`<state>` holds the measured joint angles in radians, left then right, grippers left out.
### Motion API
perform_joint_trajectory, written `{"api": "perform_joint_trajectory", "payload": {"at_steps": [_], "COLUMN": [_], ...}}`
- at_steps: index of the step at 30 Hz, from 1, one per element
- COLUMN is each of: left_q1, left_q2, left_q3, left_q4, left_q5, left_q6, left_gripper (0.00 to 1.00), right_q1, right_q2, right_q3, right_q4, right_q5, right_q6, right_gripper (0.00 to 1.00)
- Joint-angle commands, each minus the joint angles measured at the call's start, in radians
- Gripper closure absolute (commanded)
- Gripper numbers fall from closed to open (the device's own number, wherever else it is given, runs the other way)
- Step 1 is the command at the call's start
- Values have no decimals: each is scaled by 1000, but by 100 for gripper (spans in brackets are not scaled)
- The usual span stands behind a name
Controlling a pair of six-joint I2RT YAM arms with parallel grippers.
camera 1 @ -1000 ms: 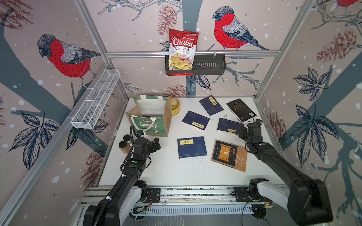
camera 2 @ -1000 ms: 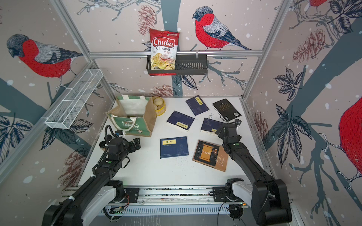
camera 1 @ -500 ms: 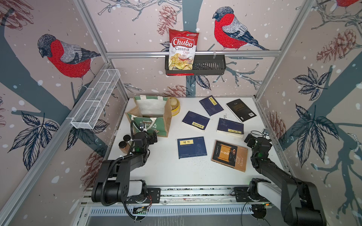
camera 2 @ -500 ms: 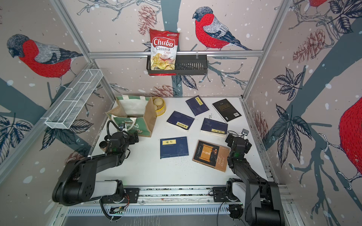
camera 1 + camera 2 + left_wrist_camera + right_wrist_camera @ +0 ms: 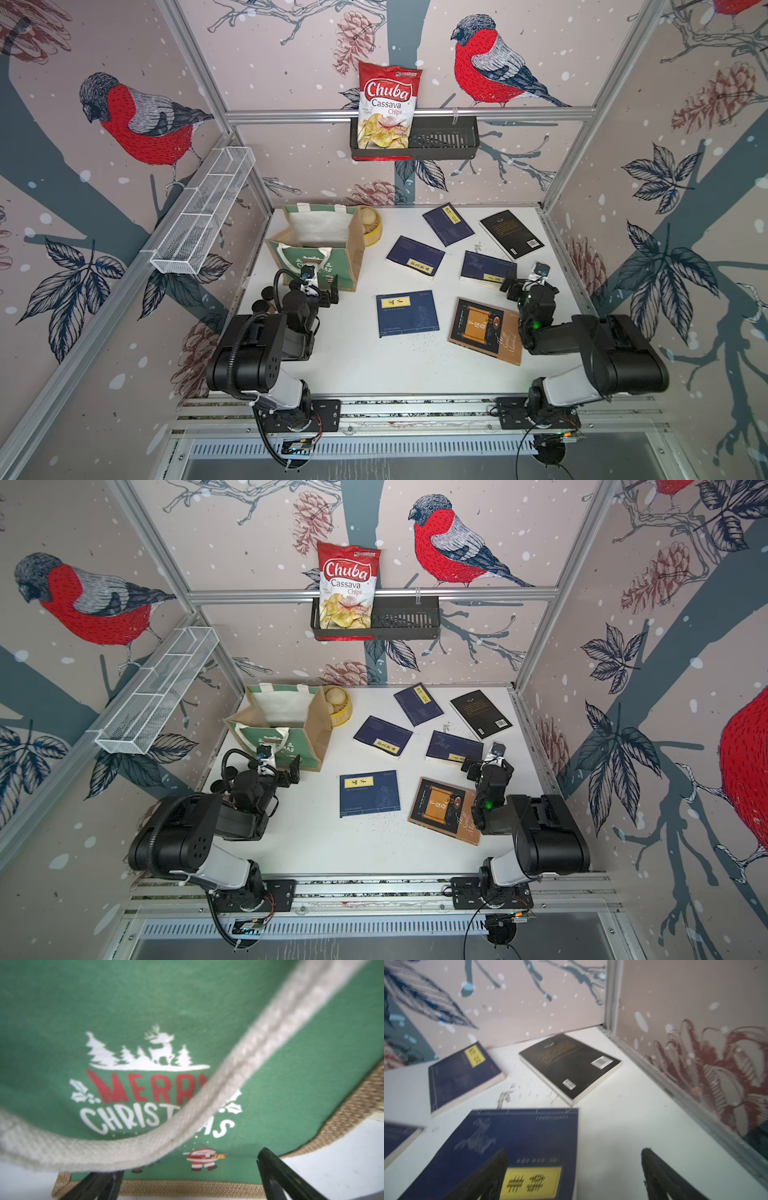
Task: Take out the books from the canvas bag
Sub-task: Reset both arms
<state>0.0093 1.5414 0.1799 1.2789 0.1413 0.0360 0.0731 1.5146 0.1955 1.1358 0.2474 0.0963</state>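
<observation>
Standing upright near the far left corner of the bench (image 5: 365, 365) in both top views, the canvas bag (image 5: 316, 249) gapes open with its white lining showing. Four navy books (image 5: 407, 312), a black book (image 5: 511, 234) near the far right corner and a brown-black book (image 5: 486, 330) toward the near right all lie flat on the bench, outside the bag. The left gripper (image 5: 318, 291) hovers just before the bag's green panel, jaws spread wide and empty. The right gripper (image 5: 528, 286) hovers near the right edge, its jaws equally wide and empty.

Left wrist view: the spread fingers (image 5: 270, 1167) frame the "Merry Christmas" panel of the canvas bag (image 5: 145, 1012), and a white rope handle (image 5: 249, 1059) droops across it.

Right wrist view: one finger (image 5: 488, 1174) overlaps the yellow label of one of the navy books (image 5: 519, 1136). The black book (image 5: 571, 1064) lies beyond, barcode side up, near the corner.
</observation>
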Motion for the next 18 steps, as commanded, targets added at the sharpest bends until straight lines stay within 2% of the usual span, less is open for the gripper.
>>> {"api": "perform_joint_trajectory", "payload": {"at_steps": [1,2,10,18], "left_q1": [1,0,10,20], "left_q2": [6,5,21,12], "left_q3": [-9,-12,30,15], "left_q4": [129,130,74,91], "left_q5": [24,19,59,67], "left_q6": [28,27,26,15], "left_gripper": [1,1,1,1], "right_q1": [-10,-21,-26,-25], "right_q2": [-15,2,-12,-12], "right_q3": [31,25,35,33], "right_q4": [72,115,75,78], "right_q5": [21,3,-6,-5], "right_q6": [-26,-24,-21,-21], "right_gripper": [0,0,0,0]}}
